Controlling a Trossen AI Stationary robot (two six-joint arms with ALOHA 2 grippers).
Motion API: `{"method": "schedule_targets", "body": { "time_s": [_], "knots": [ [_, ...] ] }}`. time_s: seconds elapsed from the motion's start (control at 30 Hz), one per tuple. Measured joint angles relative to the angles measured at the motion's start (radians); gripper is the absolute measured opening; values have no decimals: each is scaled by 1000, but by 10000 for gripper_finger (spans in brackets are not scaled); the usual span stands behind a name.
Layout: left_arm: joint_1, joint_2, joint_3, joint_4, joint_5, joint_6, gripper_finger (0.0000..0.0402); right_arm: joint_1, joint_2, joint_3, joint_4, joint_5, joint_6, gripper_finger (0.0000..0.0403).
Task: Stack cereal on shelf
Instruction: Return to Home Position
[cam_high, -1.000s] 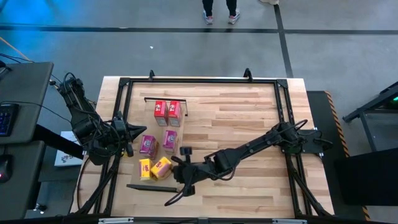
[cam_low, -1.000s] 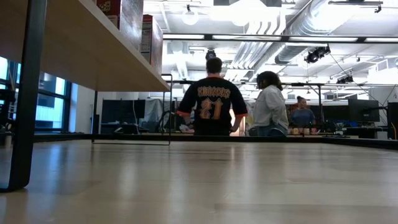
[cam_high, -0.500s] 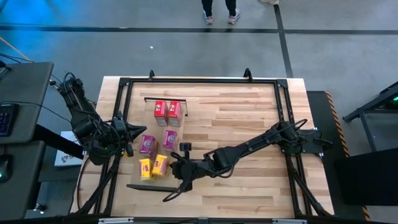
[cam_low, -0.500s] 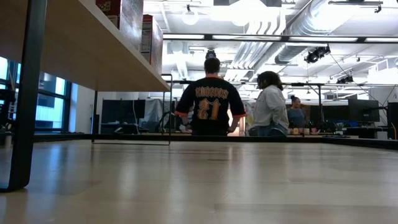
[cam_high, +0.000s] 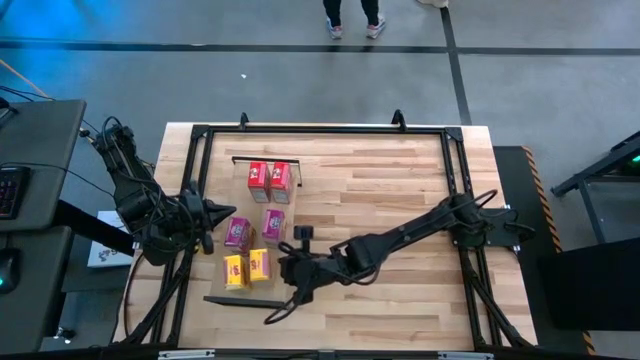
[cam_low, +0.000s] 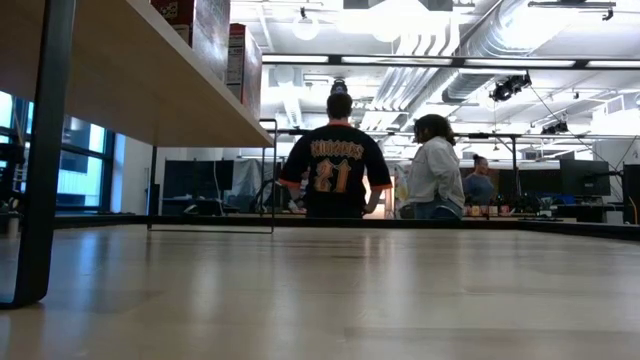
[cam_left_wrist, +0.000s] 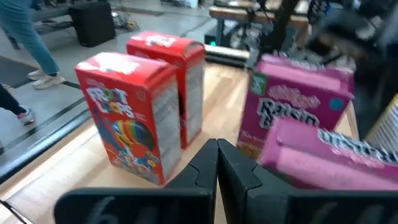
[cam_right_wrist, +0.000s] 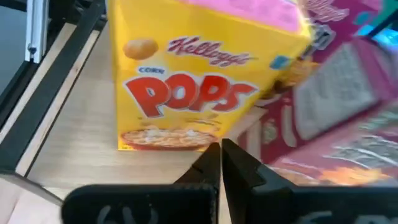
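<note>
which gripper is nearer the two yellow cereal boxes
Right. The right gripper sits just beside the yellow cereal boxes, apart from them. The left gripper is farther off, near the table's left edge, beyond a pink cereal box.

The high view looks straight down from well above and takes in the whole counter (cam_high: 400, 180). The low view sits at counter height, facing level under the shelf (cam_low: 130, 80) toward people (cam_low: 335, 165) beyond. Each of the 2 wrist views looks close past its own hand: left hand (cam_left_wrist: 217, 148) with 2 red boxes (cam_left_wrist: 124, 118) just ahead, right hand (cam_right_wrist: 221, 149) almost against a yellow box (cam_right_wrist: 186, 93). The high view shares those boxes.
</note>
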Motion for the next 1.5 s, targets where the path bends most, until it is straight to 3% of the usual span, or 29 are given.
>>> {"method": "schedule_targets", "body": {
  "time_s": [0.27,0.6,0.73,0.83,0.93,1.07,1.13,1.33,1.5],
  "knots": [
    [-25,-43,23,-1,-24,98,0,22,-78,0,-178,32,70,0],
    [-6,-146,138,-1,-35,350,0,39,-120,2,-264,17,100,0],
    [15,-211,134,5,96,373,0,40,-119,2,-313,-1,137,0],
    [18,-259,82,77,138,408,0,40,-119,1,-323,8,136,0],
    [18,-332,-21,275,217,566,0,40,-119,1,-323,7,130,0],
    [32,-410,-165,623,421,852,0,32,-119,1,-323,-2,125,0],
    [53,-445,-196,710,479,932,0,32,-118,1,-323,-9,115,0],
    [132,-506,-210,637,478,872,0,32,-118,1,-336,-28,82,0],
    [203,-513,-210,667,608,931,0,32,-118,1,-339,-29,76,0]
  ]
}}
